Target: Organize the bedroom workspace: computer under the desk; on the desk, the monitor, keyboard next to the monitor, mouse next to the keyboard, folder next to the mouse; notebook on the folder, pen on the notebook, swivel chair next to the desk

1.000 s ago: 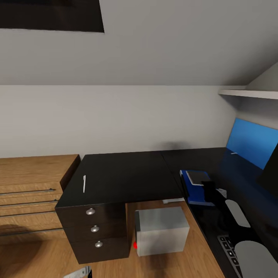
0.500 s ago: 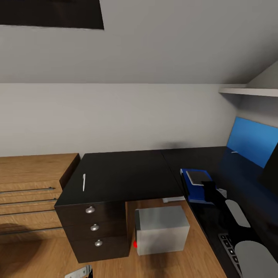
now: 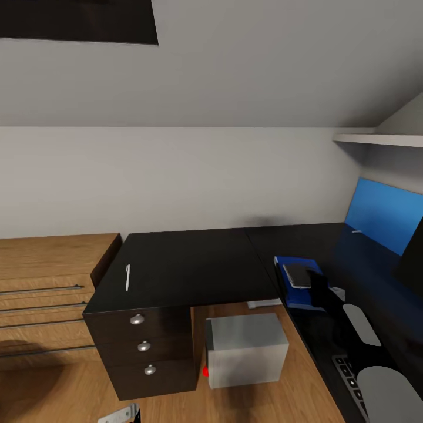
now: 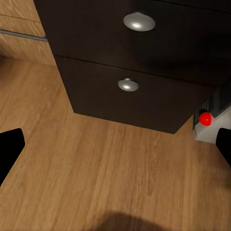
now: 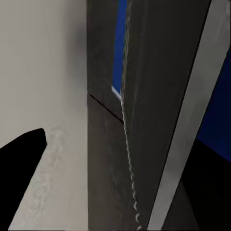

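The notebook [image 3: 298, 275] is lying on the folder [image 3: 295, 284] on the table [image 3: 188, 264], the right gripper [image 3: 318, 286] open; the pen [image 3: 128, 277] is waiting apart. The left gripper [image 4: 115, 149] is spread.

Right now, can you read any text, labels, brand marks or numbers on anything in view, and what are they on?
None readable.
The computer shows a plain red button, no marking.
The keyboard keys at the frame edge are too small to read.
The folder and notebook covers look blank.
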Robot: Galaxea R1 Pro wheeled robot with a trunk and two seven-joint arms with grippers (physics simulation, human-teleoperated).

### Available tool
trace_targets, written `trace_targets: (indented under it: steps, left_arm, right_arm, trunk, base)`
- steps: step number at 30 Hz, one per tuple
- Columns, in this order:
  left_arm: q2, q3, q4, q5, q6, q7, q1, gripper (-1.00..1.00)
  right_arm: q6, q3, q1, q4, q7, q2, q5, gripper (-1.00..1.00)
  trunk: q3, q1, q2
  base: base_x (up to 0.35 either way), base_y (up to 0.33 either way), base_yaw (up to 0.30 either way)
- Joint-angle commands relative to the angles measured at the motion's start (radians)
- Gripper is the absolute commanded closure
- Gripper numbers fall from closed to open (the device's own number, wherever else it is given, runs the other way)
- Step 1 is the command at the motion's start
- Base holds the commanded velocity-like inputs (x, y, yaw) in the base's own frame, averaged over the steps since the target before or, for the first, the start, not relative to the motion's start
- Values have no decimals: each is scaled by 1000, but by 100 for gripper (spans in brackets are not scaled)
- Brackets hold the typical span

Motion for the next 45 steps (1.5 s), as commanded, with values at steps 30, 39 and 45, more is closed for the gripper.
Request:
trace_targets:
  steps: [30,39,45]
  left_arm:
    - [2,1,5,9,4,-3,0,-100]
    - [2,1,9,9,4,-3,0,-100]
    - [2,1,12,9,4,-2,0,-100]
  right_arm:
    - [10,-2,-1,-2,-6,-4,-11,-100]
    - [9,-2,-1,-3,-4,-3,-11,-100]
    - [8,-2,-1,-3,-5,-2,-10,-100]
  trunk:
    - [18,-23,41]
    - [46,-57,104]
    - [65,-80,146]
  base:
    - [-42,-28,0]
    - [0,0,0]
    - [0,0,0]
